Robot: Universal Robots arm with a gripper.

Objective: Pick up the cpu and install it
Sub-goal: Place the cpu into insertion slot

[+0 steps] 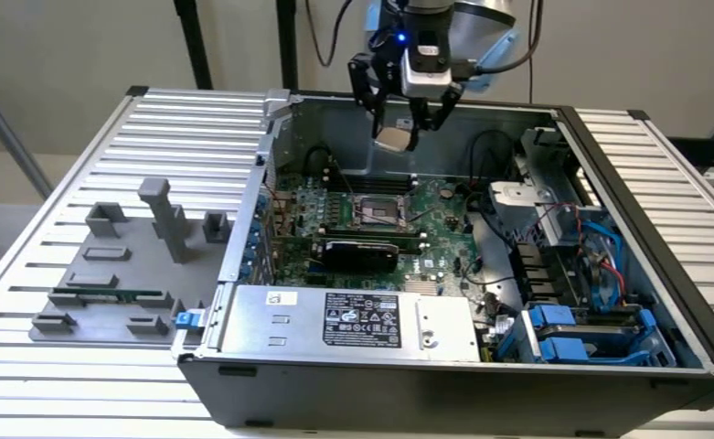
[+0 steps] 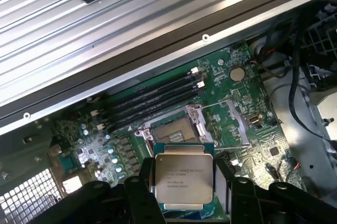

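cpu (image 2: 183, 179) in end effector (image 2: 184, 195) above socket (image 2: 174, 130)

The case (image 1: 454, 393) stands on the table (image 1: 76, 384). Inside it, the socket (image 1: 378, 212) lies on the motherboard (image 1: 442, 233), with the power supply (image 1: 345, 320) nearer the exterior camera. The cpu (image 1: 392, 139), between the fingers of the gripper (image 1: 403, 135), hangs above the motherboard's far edge. At the exterior view's left of the case, a memory stick (image 1: 107, 295) lies on a fixture (image 1: 119, 274).

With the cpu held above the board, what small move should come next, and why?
Probably a short sideways shift to centre the cpu over the open socket. The gripper holds the cpu high above the motherboard, and in the wrist view the socket sits offset from the cpu rather than straight beneath it, so descending now would likely miss.
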